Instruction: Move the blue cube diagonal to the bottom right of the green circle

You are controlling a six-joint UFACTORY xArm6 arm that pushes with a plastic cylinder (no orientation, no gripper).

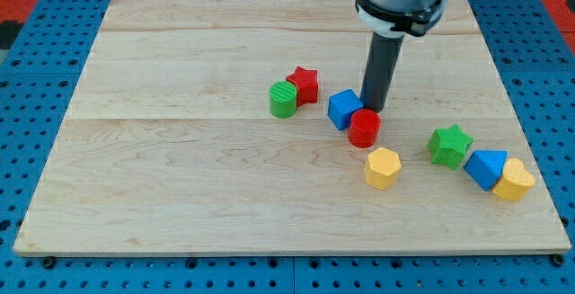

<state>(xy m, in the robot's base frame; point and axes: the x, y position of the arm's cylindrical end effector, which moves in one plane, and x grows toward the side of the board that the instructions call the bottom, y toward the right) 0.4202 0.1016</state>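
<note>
The blue cube lies near the board's middle, to the right and slightly below the green circle. My tip stands just right of the blue cube's top edge and right behind the red cylinder, which touches the cube's lower right side. The rod rises from there to the arm at the view's top.
A red star touches the green circle's upper right. A yellow hexagon lies below the red cylinder. At the right lie a green star, a blue triangle and a yellow heart. The wooden board ends near them.
</note>
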